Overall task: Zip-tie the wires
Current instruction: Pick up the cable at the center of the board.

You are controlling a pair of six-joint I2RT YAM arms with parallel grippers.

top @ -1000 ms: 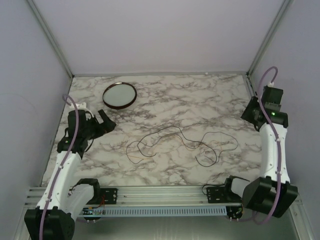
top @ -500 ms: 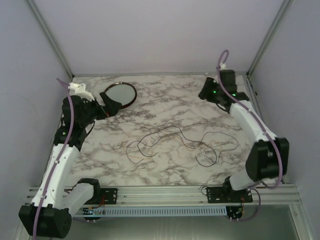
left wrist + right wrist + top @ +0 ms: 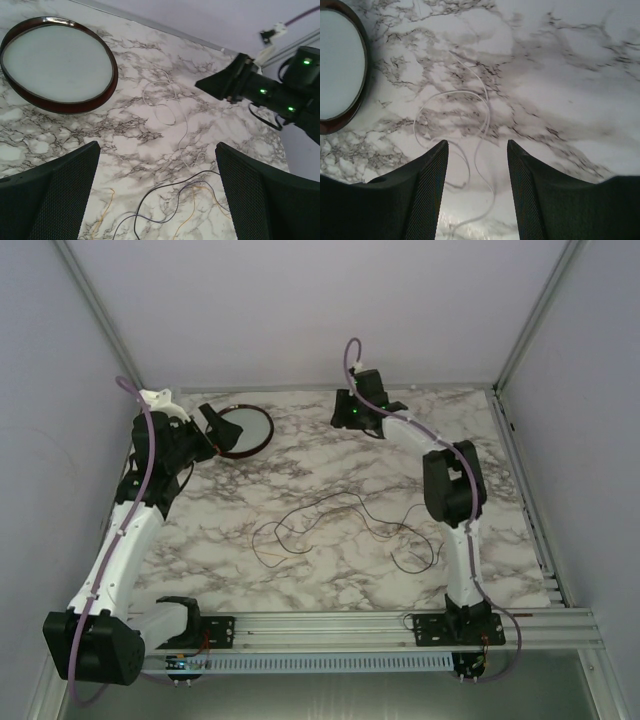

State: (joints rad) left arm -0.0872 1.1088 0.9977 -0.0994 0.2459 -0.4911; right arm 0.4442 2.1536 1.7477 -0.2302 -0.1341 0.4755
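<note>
The right hand (image 3: 477, 150) has swung across, half-spread and empty, above the light, springy strand (image 3: 455, 91), probably best pinched near an end. The left hand (image 3: 157, 150) gapes wide, empty.

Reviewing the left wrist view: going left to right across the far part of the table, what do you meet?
Round dark-rimmed dish → thin white curled strand → right arm's black gripper.
</note>
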